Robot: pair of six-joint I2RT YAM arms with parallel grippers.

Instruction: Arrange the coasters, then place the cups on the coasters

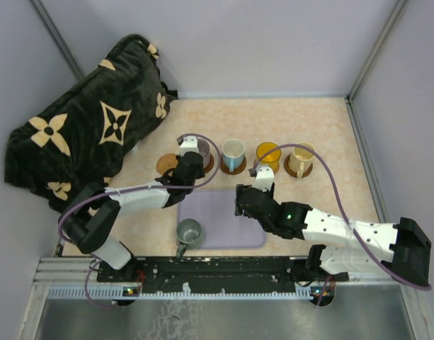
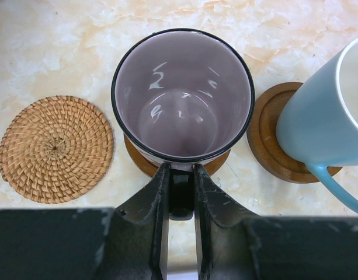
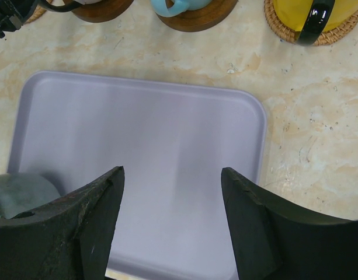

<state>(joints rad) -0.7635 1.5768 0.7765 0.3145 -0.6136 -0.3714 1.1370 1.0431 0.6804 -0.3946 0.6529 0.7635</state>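
The smoky purple cup (image 2: 183, 93) stands on a dark wooden coaster (image 2: 138, 160), and my left gripper (image 2: 181, 169) is shut on its handle from the near side. A bare woven coaster (image 2: 55, 149) lies to its left. To its right the light blue cup with a blue handle (image 2: 325, 116) sits on another dark coaster (image 2: 269, 140). The yellow cup (image 1: 267, 154) and the cream cup (image 1: 301, 157) stand on coasters further right. My right gripper (image 3: 173, 175) hangs open over the lavender tray (image 3: 138, 128) with nothing between its fingers. The grey-green cup (image 1: 189, 232) stands at the tray's near left corner.
A black blanket with tan flower shapes (image 1: 89, 127) is heaped at the back left. Grey walls close the table on three sides. A metal rail (image 1: 224, 273) with the arm bases runs along the near edge.
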